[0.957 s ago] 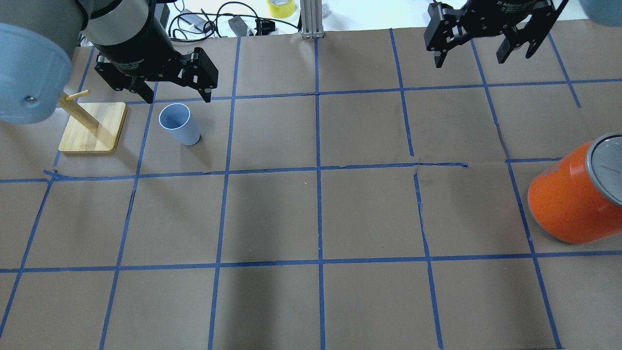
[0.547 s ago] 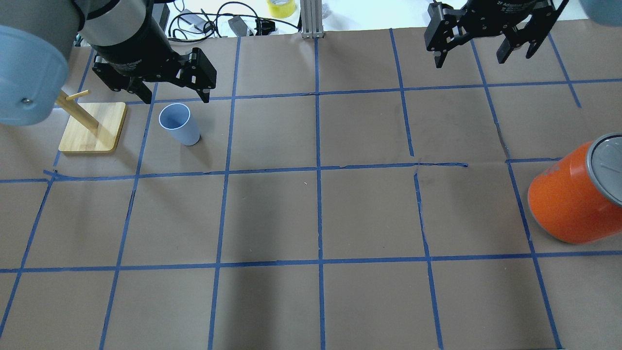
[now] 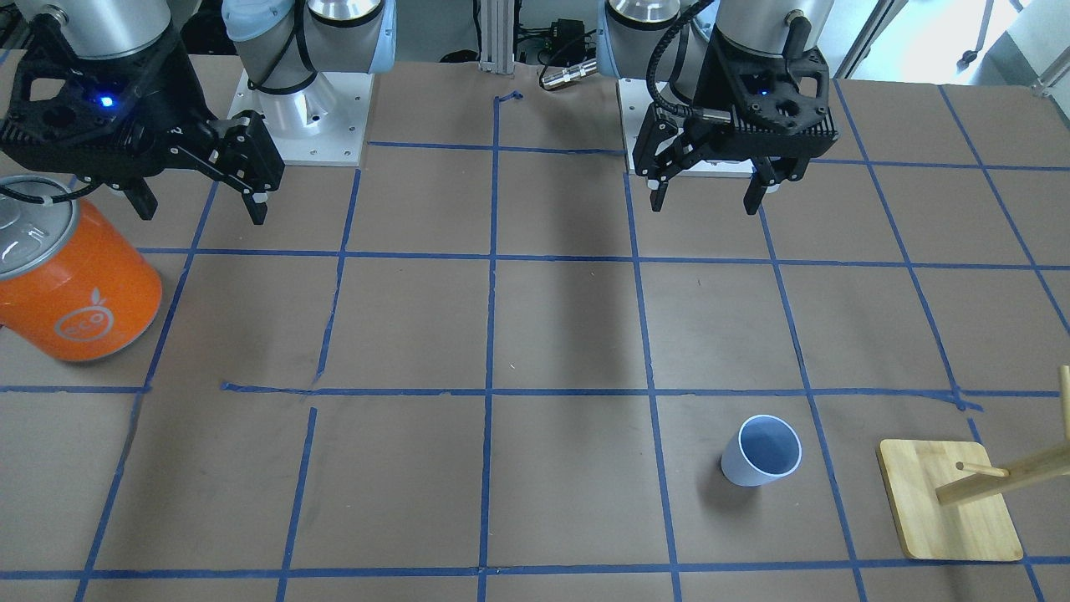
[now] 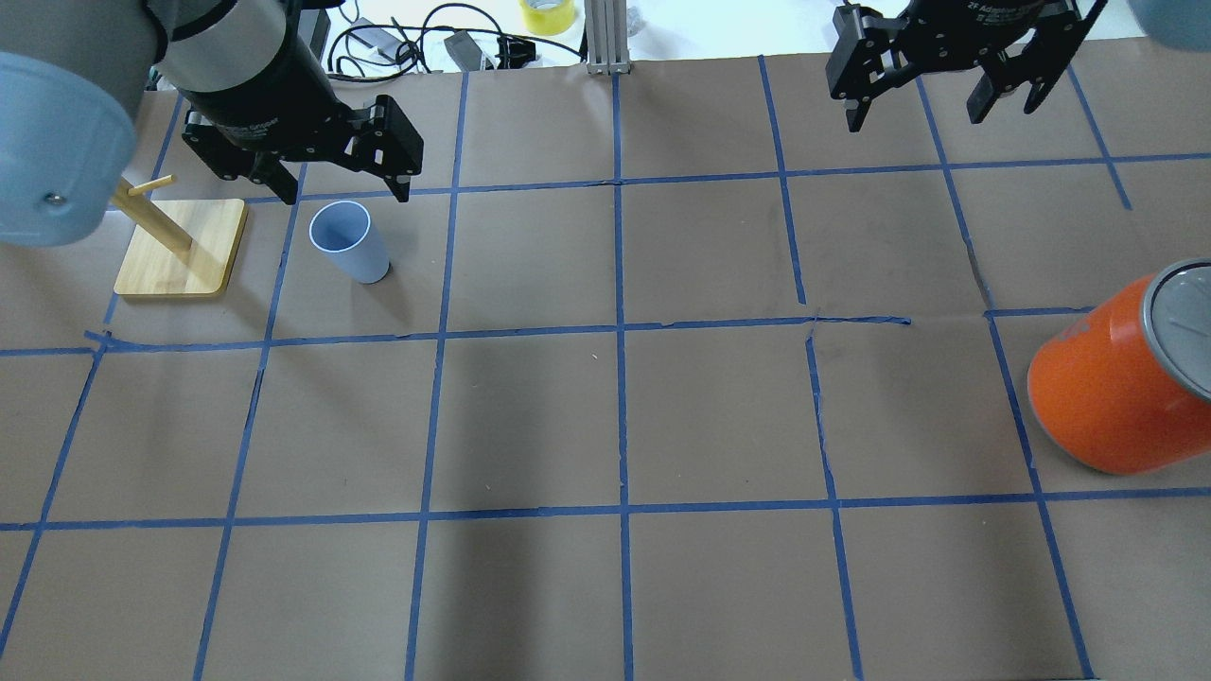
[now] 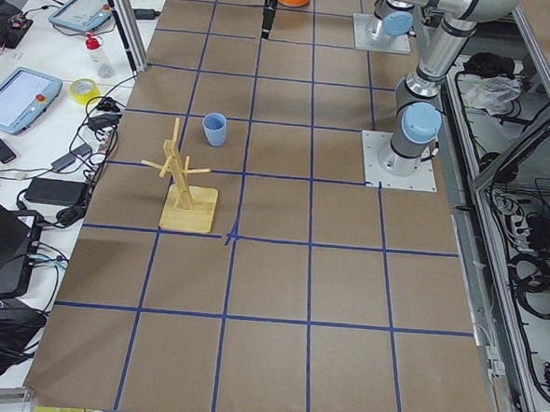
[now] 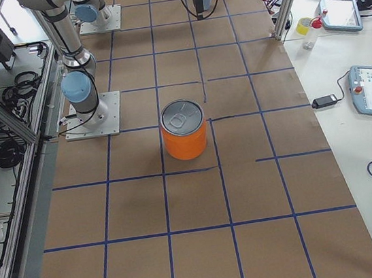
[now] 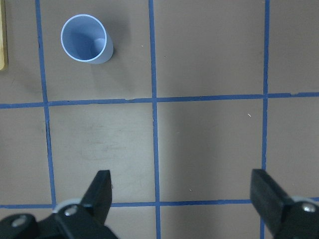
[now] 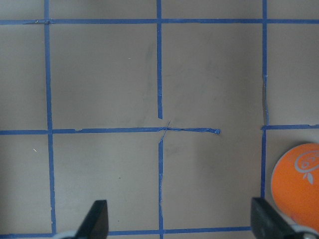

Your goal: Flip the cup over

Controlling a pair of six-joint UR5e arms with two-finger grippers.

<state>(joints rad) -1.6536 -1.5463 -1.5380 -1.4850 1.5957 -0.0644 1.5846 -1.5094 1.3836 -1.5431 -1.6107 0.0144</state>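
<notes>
The cup [image 4: 348, 241] is a small pale blue tumbler standing upright, mouth up, on the brown paper at the far left; it also shows in the front view [image 3: 761, 451], the left side view [image 5: 213, 128] and the left wrist view [image 7: 84, 39]. My left gripper [image 4: 342, 184] is open and empty, held high just beyond the cup and apart from it; it shows in the front view [image 3: 704, 205] and its own wrist view [image 7: 180, 181]. My right gripper [image 4: 913, 118] is open and empty at the far right, also seen in the front view [image 3: 203, 213] and its wrist view [image 8: 179, 209].
A wooden peg stand [image 4: 180, 248] on a square base sits just left of the cup. A large orange can [image 4: 1116, 388] with a silver lid stands at the right edge. Cables [image 4: 397, 43] and a yellow tape roll [image 4: 547, 14] lie beyond the table's far edge.
My left arm has shifted only very slightly. The cup, the can and the right gripper have not moved.
</notes>
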